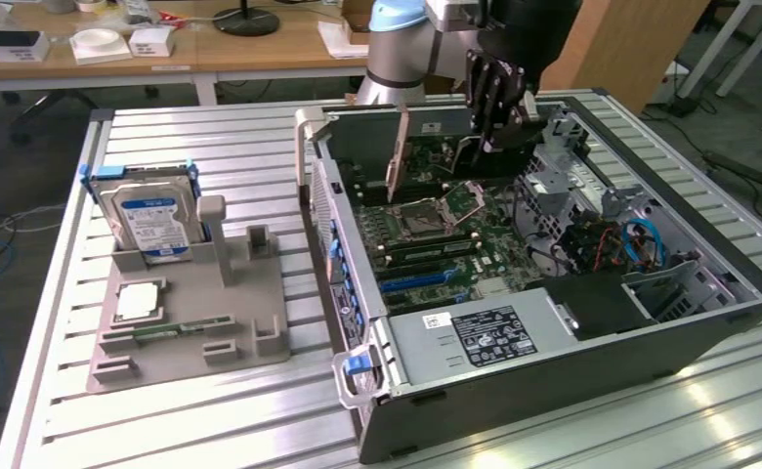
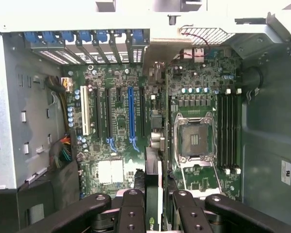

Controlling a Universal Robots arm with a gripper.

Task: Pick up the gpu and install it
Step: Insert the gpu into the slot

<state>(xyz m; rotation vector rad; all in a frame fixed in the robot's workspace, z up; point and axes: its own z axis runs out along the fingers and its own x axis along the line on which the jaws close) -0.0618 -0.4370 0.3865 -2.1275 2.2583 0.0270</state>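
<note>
Seen from my wrist, the gpu (image 2: 152,189), a flat green circuit card with a black fan block and a metal end bracket, is edge-on. I can't read its faces, and its lower edge is hidden, so I cannot tell whether it touches a slot. My arm is cut off at the top of the exterior view, and from the wrist my own black links hide my fingertips.

Around me there's a slatted aluminium tabletop (image 1: 198,137). On it an open black tower case (image 1: 551,401) lies on its side. Its green motherboard (image 2: 116,121) faces up, showing a long blue slot (image 2: 131,114) and a square silver CPU socket (image 2: 193,138). On the exterior view's left sits a grey holder tray (image 1: 225,293), with a silver hard drive with a blue label (image 1: 153,220) standing upright in it. A wooden desk (image 1: 264,49) runs behind.

Now the card: my claw (image 1: 496,127) is partly closed and clamped on the gpu's upper edge. It holds the card upright over the middle of the case, directly beneath me and above the motherboard. The card's line runs between the blue slot and the socket.
</note>
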